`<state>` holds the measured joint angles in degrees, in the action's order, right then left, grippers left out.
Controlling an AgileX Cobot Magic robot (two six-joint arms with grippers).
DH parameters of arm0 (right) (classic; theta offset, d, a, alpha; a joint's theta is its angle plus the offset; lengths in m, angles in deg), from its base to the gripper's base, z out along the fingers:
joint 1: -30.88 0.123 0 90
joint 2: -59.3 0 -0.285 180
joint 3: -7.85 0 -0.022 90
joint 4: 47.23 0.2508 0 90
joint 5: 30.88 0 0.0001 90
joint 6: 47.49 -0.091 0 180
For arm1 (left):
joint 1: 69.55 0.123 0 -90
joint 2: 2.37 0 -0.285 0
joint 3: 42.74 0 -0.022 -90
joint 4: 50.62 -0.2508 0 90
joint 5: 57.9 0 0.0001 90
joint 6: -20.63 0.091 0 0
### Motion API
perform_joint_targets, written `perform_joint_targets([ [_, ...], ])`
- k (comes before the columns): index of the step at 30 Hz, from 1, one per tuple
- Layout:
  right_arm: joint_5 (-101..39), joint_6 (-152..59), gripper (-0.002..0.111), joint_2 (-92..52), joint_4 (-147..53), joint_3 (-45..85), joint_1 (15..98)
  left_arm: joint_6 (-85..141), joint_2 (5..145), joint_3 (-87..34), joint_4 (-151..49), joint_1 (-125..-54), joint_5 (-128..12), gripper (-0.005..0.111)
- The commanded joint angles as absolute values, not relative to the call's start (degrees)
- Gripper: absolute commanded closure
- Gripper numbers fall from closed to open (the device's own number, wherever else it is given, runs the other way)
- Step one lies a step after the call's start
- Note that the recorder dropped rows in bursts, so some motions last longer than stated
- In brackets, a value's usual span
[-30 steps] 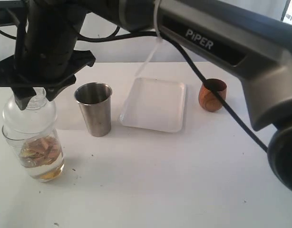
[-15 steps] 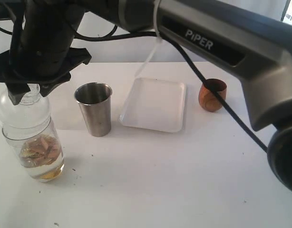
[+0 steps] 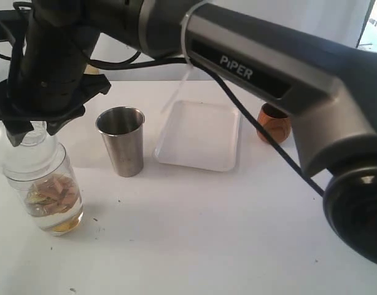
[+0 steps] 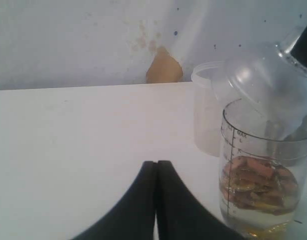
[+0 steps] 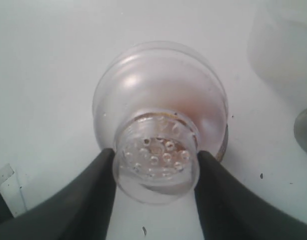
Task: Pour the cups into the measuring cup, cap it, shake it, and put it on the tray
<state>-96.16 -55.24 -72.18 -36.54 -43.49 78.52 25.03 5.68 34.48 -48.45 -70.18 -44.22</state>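
Note:
The measuring cup stands at the table's left with amber liquid and brownish pieces in its base, also in the left wrist view. My right gripper reaches across and is shut on the neck of the clear dome lid, which it holds tilted at the cup's mouth. My left gripper is shut and empty, well above the table beside the measuring cup. The steel tumbler stands upright left of the white tray. The wooden cup stands right of the tray, partly behind the arm.
A frosted translucent cup stands just behind the measuring cup. The right arm's dark body spans the top of the exterior view, with its cable hanging over the tray. Small dark specks dot the white table.
My right gripper has carried the lid a little to the left over the measuring cup's mouth. The cups, the tray and the left gripper have not moved.

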Motion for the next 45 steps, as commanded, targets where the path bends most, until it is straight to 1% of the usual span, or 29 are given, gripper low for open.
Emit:
perform_joint_targets([
  [1, -95.53, -54.72, 0.108, -71.28, -36.82, -45.47, 78.80, 24.80, 5.41, 34.48, -48.27, -70.25, -44.54, 0.107],
  [6, -100.85, -53.97, 0.108, -70.77, -38.49, -47.80, 78.80, 24.80, 5.41, 34.48, -48.27, -70.25, -44.54, 0.107],
  [16, -100.85, -53.97, 0.108, -67.51, -40.27, -48.92, 78.80, 24.80, 5.41, 34.48, -48.27, -70.25, -44.54, 0.107],
  [30, -100.85, -54.30, 0.108, -63.87, -39.43, -38.54, 79.44, 24.80, 5.41, 34.48, -48.27, -70.25, -44.54, 0.107],
  [39, -100.85, -54.30, 0.108, -63.97, -41.87, -38.10, 79.44, 24.80, 5.41, 34.48, -48.27, -70.25, -44.54, 0.107],
  [45, -100.83, -54.30, 0.108, -65.29, -39.76, -38.10, 79.44, 24.80, 5.41, 34.48, -48.27, -70.25, -44.54, 0.107],
])
